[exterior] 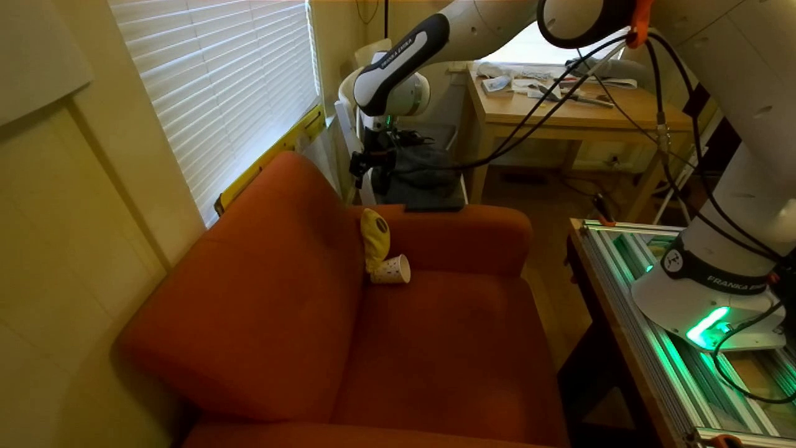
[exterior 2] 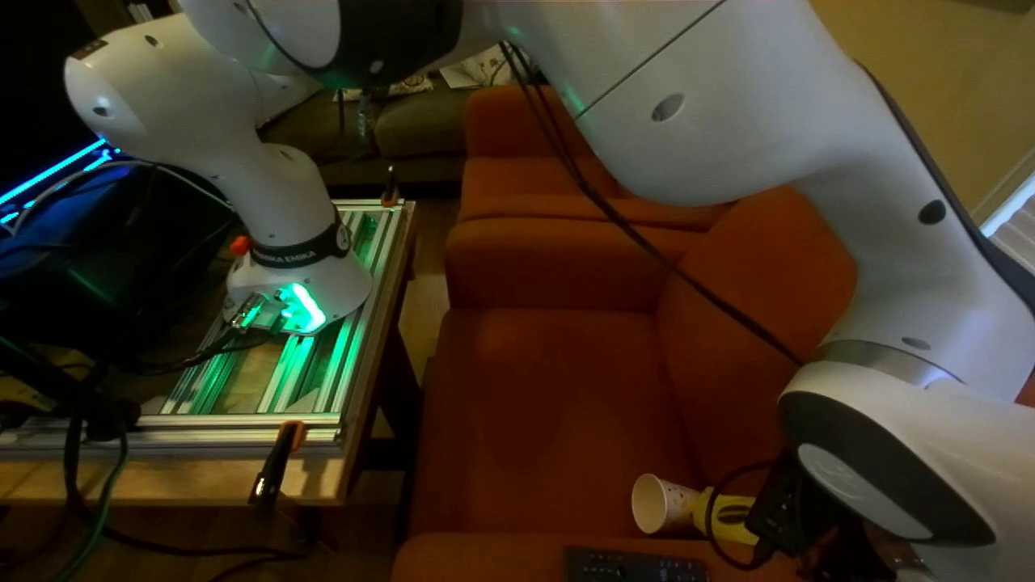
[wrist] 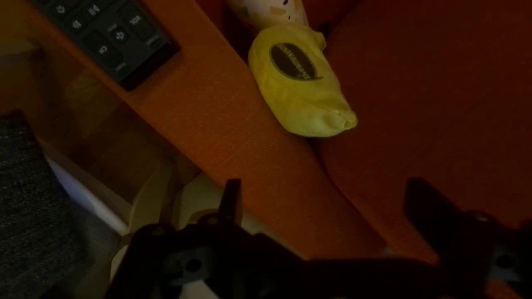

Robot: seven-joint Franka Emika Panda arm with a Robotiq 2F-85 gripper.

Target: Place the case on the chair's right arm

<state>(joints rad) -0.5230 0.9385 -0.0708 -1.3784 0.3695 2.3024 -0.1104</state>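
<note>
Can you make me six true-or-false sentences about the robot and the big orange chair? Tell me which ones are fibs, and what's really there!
1. The yellow case is next to a spotted cup. True.
2. The cup is standing upright. False: it is lying on its side.
3. A black remote lies on the armchair. True.
4. The jaws are squeezing the case. False: they are open, and the case is not between them.
5. The armchair is blue. False: it is orange.
6. The case has a dark oval label. True.
</note>
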